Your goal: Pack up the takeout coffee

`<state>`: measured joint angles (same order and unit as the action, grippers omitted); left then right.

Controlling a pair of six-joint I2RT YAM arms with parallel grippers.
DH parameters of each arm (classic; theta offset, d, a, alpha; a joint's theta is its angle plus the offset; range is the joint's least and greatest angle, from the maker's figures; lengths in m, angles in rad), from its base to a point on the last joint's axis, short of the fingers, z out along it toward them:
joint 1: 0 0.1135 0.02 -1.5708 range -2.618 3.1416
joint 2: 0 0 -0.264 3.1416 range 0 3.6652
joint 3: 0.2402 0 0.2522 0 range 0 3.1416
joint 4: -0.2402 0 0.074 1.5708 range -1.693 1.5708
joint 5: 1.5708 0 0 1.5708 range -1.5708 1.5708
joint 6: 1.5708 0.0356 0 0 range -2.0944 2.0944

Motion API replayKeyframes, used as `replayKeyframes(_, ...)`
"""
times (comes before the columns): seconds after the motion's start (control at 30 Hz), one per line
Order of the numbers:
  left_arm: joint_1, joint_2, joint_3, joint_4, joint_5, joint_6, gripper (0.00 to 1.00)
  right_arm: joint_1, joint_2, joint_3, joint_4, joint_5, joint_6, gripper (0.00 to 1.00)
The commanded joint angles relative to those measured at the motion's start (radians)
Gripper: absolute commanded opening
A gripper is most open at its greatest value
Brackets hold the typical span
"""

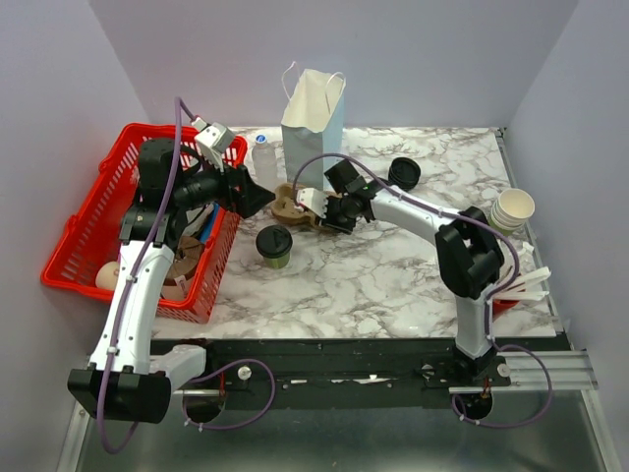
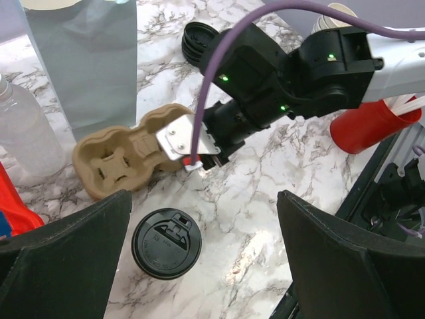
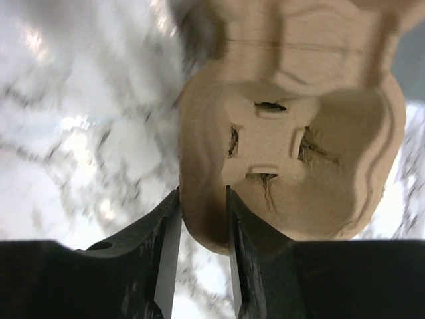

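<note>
Probably a lab: walled marble table (image 1: 393, 275).

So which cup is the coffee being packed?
Find the tall white paper bag at the back of the marble table. Before it lies a brown cardboard cup carrier, then a small olive-green paper cup. It alone wears a round black plastic lid; the stacked cups at right have none.

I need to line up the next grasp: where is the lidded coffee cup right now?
In the top view the coffee cup stands left of centre on the marble table, just below the cardboard carrier and right of the red basket.
</note>
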<state>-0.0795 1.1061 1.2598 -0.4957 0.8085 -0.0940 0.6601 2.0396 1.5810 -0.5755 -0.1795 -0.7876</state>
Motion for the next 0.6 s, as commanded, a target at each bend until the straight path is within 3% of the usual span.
replayKeyframes(0.0,0.007,-0.038,-0.01,0.028,0.027,0.002,0.98,-0.001,-0.134,-0.145,-0.055,0.051,0.031,0.39)
replayKeyframes(0.3,0.009,-0.048,-0.022,0.056,0.055,0.01,0.98,0.013,-0.419,-0.461,-0.136,0.008,-0.027,0.34)
replayKeyframes(0.57,0.01,-0.124,-0.03,0.031,0.044,0.024,0.98,0.142,-0.487,-0.627,-0.167,-0.052,-0.079,0.28)
